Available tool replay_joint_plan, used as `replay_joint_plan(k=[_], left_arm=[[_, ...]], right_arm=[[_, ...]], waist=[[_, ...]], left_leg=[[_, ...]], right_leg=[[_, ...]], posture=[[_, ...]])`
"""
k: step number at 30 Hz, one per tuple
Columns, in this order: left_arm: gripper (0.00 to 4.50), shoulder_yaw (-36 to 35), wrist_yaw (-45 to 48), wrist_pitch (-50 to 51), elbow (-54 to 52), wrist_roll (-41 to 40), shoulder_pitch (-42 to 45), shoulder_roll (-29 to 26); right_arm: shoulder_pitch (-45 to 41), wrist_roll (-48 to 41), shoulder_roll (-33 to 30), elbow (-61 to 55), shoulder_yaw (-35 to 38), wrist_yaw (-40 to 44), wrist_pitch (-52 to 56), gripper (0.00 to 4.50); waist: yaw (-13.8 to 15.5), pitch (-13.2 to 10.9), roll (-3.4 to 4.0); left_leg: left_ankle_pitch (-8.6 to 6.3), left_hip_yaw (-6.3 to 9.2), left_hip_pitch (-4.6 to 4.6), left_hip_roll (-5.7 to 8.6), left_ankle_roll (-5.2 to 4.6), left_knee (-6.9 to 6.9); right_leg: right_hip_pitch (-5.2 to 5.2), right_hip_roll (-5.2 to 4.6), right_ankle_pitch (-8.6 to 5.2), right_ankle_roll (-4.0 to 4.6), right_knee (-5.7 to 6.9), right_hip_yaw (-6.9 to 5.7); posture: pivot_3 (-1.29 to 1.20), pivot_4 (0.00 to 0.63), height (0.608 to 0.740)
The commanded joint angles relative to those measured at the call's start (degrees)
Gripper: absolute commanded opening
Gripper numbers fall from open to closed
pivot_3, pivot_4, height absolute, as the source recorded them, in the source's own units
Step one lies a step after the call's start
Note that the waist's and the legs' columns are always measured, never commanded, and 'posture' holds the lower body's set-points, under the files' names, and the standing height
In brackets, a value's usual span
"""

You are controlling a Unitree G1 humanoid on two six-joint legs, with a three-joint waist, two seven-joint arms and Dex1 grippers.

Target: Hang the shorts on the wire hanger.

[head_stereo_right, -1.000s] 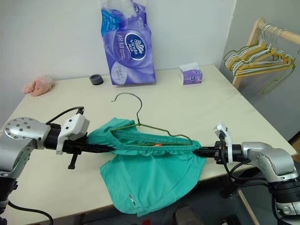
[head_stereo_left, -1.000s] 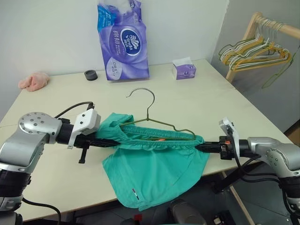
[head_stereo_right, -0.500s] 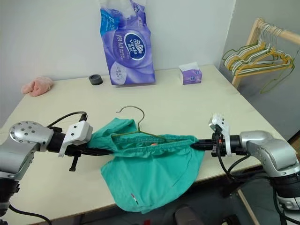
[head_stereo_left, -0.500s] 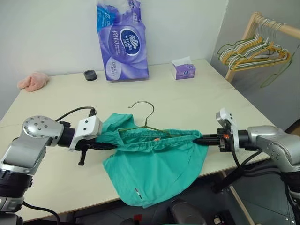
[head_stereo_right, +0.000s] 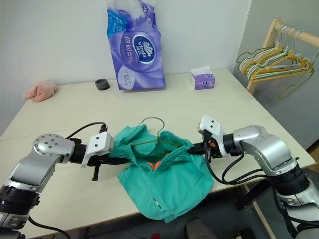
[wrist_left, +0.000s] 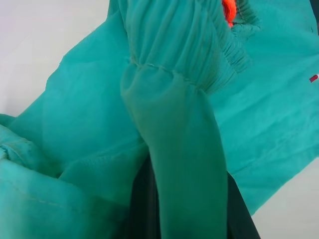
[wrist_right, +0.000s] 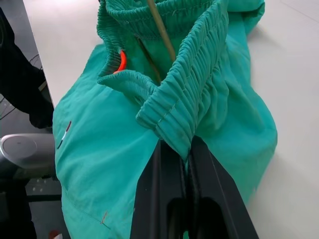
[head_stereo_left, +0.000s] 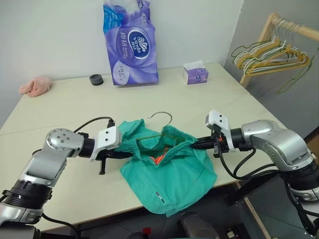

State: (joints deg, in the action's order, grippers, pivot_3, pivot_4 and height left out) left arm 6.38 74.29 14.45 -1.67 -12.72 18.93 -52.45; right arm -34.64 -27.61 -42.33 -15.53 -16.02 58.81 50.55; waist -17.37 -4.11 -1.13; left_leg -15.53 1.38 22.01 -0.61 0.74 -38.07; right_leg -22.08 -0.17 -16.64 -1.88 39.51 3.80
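The teal-green shorts (head_stereo_left: 169,172) lie bunched at the table's front edge, their lower part hanging over it. Each end of the gathered waistband is pinched in a gripper. My left gripper (head_stereo_left: 127,154) is shut on the left end, its fingers (wrist_left: 142,204) draped in cloth. My right gripper (head_stereo_left: 193,145) is shut on the right end, with the waistband (wrist_right: 182,132) clamped between its fingers (wrist_right: 158,191). The thin olive wire hanger (head_stereo_left: 160,133) sits inside the waistband opening, its hook (head_stereo_left: 162,116) rising above the cloth. Its wire (wrist_right: 160,29) crosses the opening in the right wrist view.
At the back of the table (head_stereo_left: 75,107) stand a tall purple tissue pack (head_stereo_left: 130,42), a small purple tissue box (head_stereo_left: 195,74) and a black round cap (head_stereo_left: 96,79). A pink cloth lump (head_stereo_left: 36,85) lies far left. A wooden rack (head_stereo_left: 271,47) with several hangers stands to the right.
Both grippers have come closer together, the right one moving left the most. The stretched waistband has gone slack and bunched around the hanger. The shorts have shifted with them.
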Motion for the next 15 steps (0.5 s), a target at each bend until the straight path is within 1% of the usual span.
replay_joint_plan(k=[1,6,8,9,12,15], left_arm=[[0.0,-0.61,-1.34,-0.69,-1.72,0.3,-0.19,0.41],[0.0,-0.6,-1.93,-0.86,-2.52,0.48,-1.44,0.63],[0.0,-0.62,-1.98,-0.93,-2.67,0.47,-1.7,0.7],[0.0,-0.6,-2.03,-0.98,-2.64,0.49,-1.7,0.78],[0.0,-0.45,-1.92,-1.1,-2.55,0.46,-1.54,0.88],[0.0,-0.21,-1.65,-1.46,-2.14,0.65,-1.15,0.87]], right_arm=[[-0.28,2.35,-0.52,-1.67,0.01,-0.01,-3.45,0.69],[2.44,3.96,-2.51,-3.53,0.86,-0.04,-5.65,2.38],[3.88,7.25,-2.95,-2.72,0.65,-2.76,-7.39,3.01],[4.57,8.87,-3.16,-1.95,0.1,-3.49,-8.61,3.4],[5.75,12.29,-2.6,0.32,-1.43,-4.31,-11.82,3.4],[4.89,14.44,-0.52,3.4,-3.28,-4.05,-13.6,3.4]], waist=[[-0.04,0.0,0.0],[0.07,0.0,0.0],[0.01,0.01,-0.02],[0.0,0.01,-0.02],[-0.05,0.0,-0.01],[-0.16,0.01,-0.01]], left_leg=[[0.0,-0.01,0.0,0.0,0.0,0.0],[0.0,0.01,0.0,-0.01,0.0,0.0],[0.0,-0.01,0.0,0.01,0.0,0.0],[0.0,-0.01,-0.01,0.0,0.0,0.0],[0.0,-0.02,-0.01,0.0,0.0,0.0],[0.0,-0.02,-0.01,0.0,0.0,0.0]], right_leg=[[0.0,0.0,0.0,0.0,0.0,0.01],[0.0,0.0,0.0,0.0,0.0,-0.01],[0.0,0.0,0.0,-0.01,0.0,0.01],[0.0,0.0,0.0,-0.01,0.0,0.01],[0.0,0.01,-0.01,-0.01,0.0,0.01],[0.0,0.01,0.0,0.0,0.01,0.01]], posture=[[-0.31,0.036,0.74],[-0.3,0.036,0.74],[-0.31,0.035,0.74],[-0.31,0.036,0.74],[-0.31,0.036,0.74],[-0.32,0.034,0.74]])
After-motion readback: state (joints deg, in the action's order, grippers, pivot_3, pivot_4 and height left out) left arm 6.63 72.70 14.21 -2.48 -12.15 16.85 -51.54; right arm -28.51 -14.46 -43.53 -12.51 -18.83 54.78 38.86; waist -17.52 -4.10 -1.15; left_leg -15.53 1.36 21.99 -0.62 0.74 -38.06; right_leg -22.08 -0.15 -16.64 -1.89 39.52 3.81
